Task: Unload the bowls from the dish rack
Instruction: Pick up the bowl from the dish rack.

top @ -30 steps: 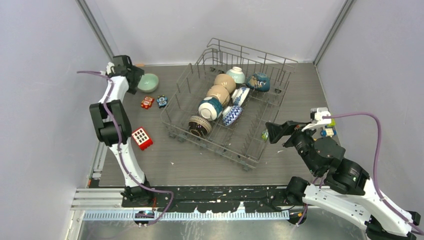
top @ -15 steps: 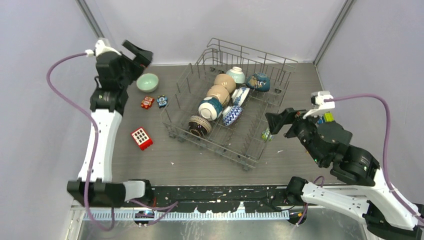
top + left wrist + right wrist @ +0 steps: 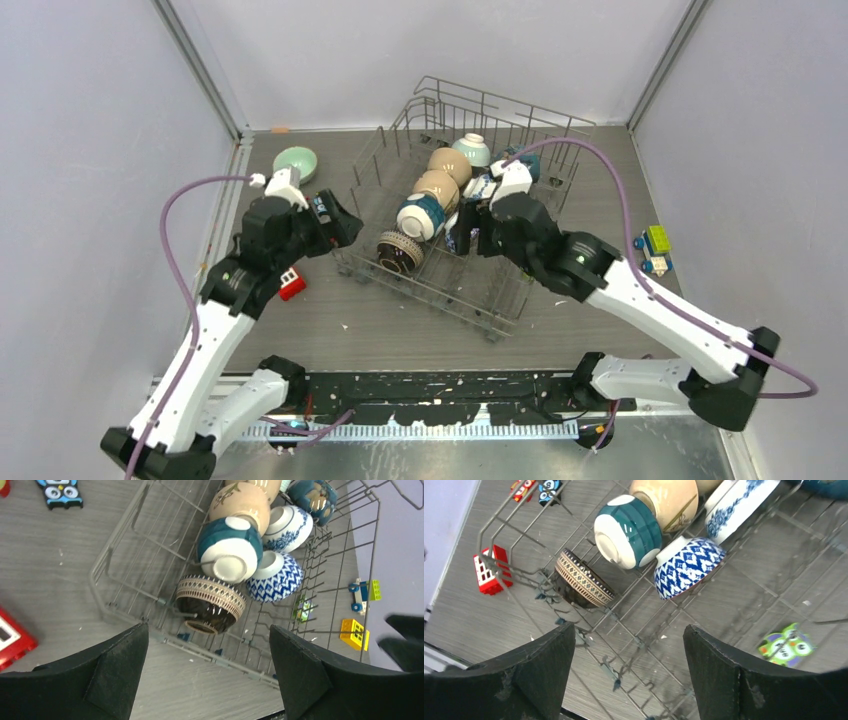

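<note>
Eight bowls are sitting in the dish rack (image 3: 482, 106), leaning on their sides in a row that is running diagonally from the near-left corner towards the far right. One mint green bowl (image 3: 295, 163) is already resting out on the surface (image 3: 400, 330), far left.

The left fingers (image 3: 117, 672) are hanging spread wide and empty just outside the rack's near-left corner. In the left wrist view the dark brown ribbed bowl (image 3: 210, 602) is lying straight ahead of them, centred in the gap, with only the rack's low wire rim between. It is tipped on its side with its foot pointing back at the fingers, so its rim is running roughly along the line from one finger to the other. That is making it the natural pick for the left arm, which is the nearer of the two to it.

The right fingers (image 3: 744, 680) are also standing parted with nothing in them, hovering over the middle of the rack. The blue-white zigzag bowl (image 3: 686, 565) is lying ahead and slightly right of their centre line, with the teal-and-white bowl (image 3: 629, 530) just beyond, touching it or nearly so.

The brown bowl is probably wedged between tines, though the wires are too fine to show this.
</note>
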